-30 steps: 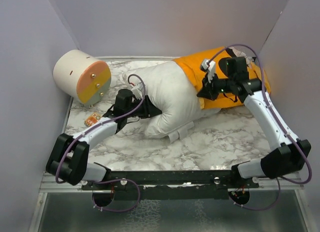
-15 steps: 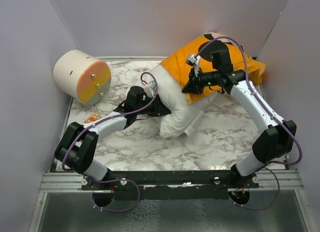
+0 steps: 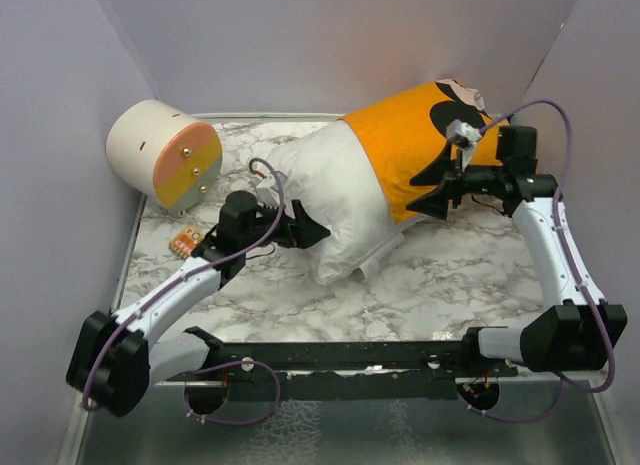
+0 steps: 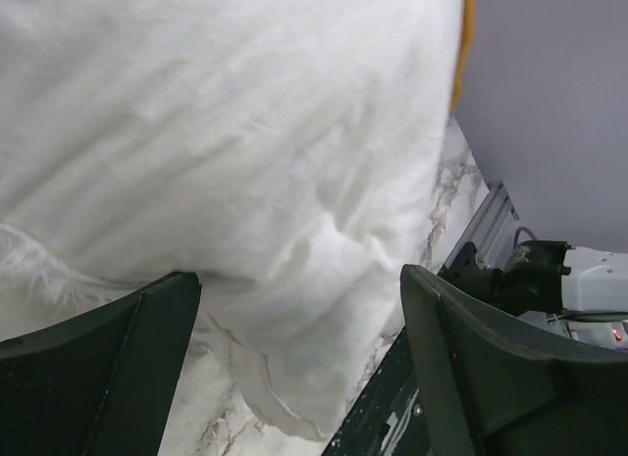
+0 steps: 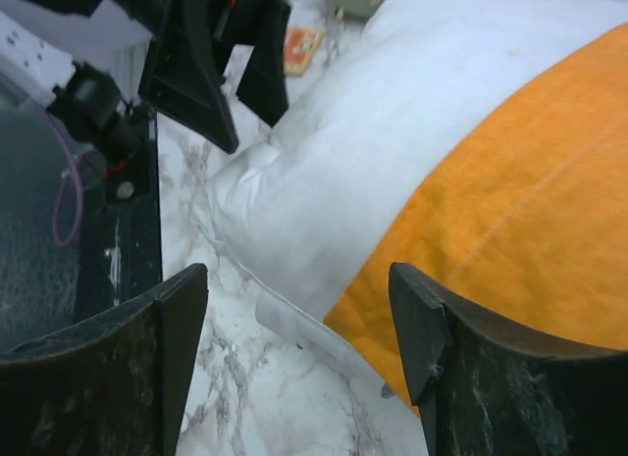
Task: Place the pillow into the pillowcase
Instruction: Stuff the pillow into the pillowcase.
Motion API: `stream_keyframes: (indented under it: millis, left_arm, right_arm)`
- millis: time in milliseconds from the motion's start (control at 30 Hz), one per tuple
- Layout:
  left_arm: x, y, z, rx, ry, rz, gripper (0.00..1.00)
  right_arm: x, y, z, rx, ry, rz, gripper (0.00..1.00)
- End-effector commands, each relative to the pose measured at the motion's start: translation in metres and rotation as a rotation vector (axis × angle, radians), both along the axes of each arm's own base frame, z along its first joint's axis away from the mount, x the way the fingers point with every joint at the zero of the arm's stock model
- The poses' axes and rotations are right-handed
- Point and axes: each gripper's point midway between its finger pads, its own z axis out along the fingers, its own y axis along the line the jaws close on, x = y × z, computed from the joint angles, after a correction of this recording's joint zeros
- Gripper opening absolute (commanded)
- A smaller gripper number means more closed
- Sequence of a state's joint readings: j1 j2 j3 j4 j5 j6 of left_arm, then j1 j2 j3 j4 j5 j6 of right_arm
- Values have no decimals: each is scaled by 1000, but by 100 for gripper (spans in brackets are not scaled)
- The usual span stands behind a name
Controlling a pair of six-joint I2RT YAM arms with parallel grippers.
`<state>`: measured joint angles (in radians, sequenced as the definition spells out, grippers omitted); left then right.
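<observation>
The white pillow (image 3: 325,195) lies slanted across the marble table, its far right half inside the orange pillowcase (image 3: 400,150). A black Mickey print shows near the case's top end. My left gripper (image 3: 308,230) stands open at the pillow's bare near-left end. In the left wrist view the pillow (image 4: 245,132) bulges just ahead of that gripper (image 4: 299,279), and nothing is held. My right gripper (image 3: 432,192) is open beside the case's near edge. The right wrist view shows the pillowcase (image 5: 530,211) hem over the pillow (image 5: 392,132), with the right gripper (image 5: 297,275) above bare table.
A cream-and-orange cylinder (image 3: 165,153) lies at the back left. A small orange tag (image 3: 184,241) sits on the marble near the left arm. Purple walls close in the back and both sides. A black frame bar (image 3: 340,355) runs along the near edge.
Both grippers have opened and let go. The right arm has moved slightly to the right, still at the pillowcase's edge, and the left has pulled back left. The pillow lies in about the same place.
</observation>
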<state>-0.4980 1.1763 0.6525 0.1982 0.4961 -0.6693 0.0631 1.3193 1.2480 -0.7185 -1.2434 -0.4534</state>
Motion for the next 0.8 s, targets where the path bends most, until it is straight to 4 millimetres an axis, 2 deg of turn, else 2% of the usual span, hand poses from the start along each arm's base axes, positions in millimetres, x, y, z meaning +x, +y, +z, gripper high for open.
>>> stream_keyframes:
  millis: [0,67,133,233,267,333,400,533,633,767]
  left_arm:
    - [-14,27,15,0,-67,73,87]
    - [-24,32,31,-53,-97,90,89]
    - [-30,36,53,-113,-134,115,86]
    - [-37,34,76,-136,-146,114,78]
    - [-41,30,77,-123,-133,100,76]
    - [-49,14,82,-91,-134,67,73]
    - [-62,-12,83,-19,-157,30,73]
    - [-75,-64,81,231,-290,-19,76]
    - [-64,-95,82,288,-314,-48,79]
    - [-32,-122,87,157,-275,4,83]
  right_arm:
    - [-20,-32,40,182,-82,34,75]
    - [-23,-50,28,218,4,-30,75]
    - [-20,-67,20,218,-16,-106,75]
    - [-14,-77,17,201,-87,-184,76]
    - [-13,-78,16,196,-93,-206,78]
    - [-9,-80,13,187,-100,-250,79]
    - [-4,-83,13,180,-108,-294,79]
    - [1,-86,14,174,-103,-351,81]
    - [3,-89,17,169,-114,-393,81]
    - [7,-93,19,164,-122,-441,80]
